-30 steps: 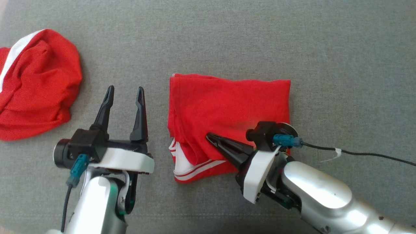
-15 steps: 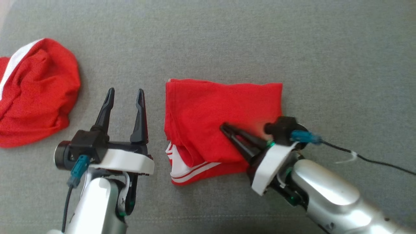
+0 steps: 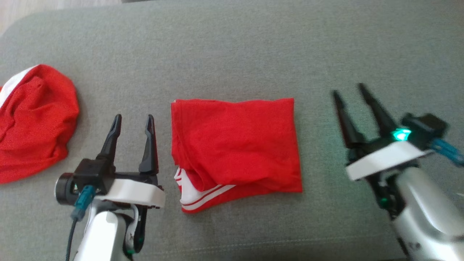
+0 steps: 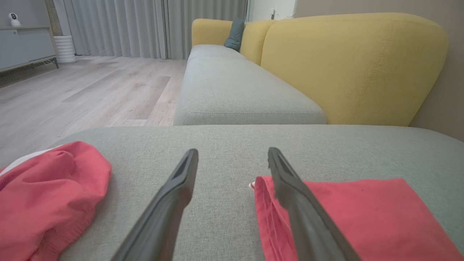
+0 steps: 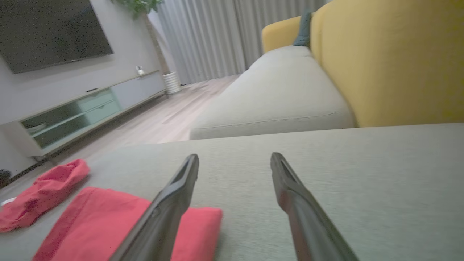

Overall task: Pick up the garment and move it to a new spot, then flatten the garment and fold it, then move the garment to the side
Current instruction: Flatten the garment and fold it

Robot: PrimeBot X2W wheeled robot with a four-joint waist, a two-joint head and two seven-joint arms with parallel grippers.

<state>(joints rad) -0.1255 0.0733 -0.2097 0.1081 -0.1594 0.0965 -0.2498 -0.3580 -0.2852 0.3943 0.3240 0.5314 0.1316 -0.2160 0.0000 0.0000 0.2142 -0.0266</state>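
Note:
A folded red garment [image 3: 235,141] with white stripes along its near hem lies flat on the grey cushion [image 3: 232,54], mid-view. It shows at the lower right [image 4: 362,214] of the left wrist view and the lower left [image 5: 119,221] of the right wrist view. My left gripper [image 3: 132,119] stands open just left of it, fingers apart over bare cushion, holding nothing. Well right of the garment, my right gripper [image 3: 348,90] is open and empty, clear of the cloth.
A second red garment [image 3: 32,119], crumpled with a white band, sits at the far left [image 4: 47,195]. Beyond the cushion are a yellow sofa back [image 4: 348,65], another seat cushion [image 4: 239,94], wooden floor [image 4: 83,94] and a TV cabinet [image 5: 90,105].
My right gripper lifted off the folded garment, opened and drew away to the right. The head camera shifted, so the whole scene sits lower in view. The left gripper stayed put.

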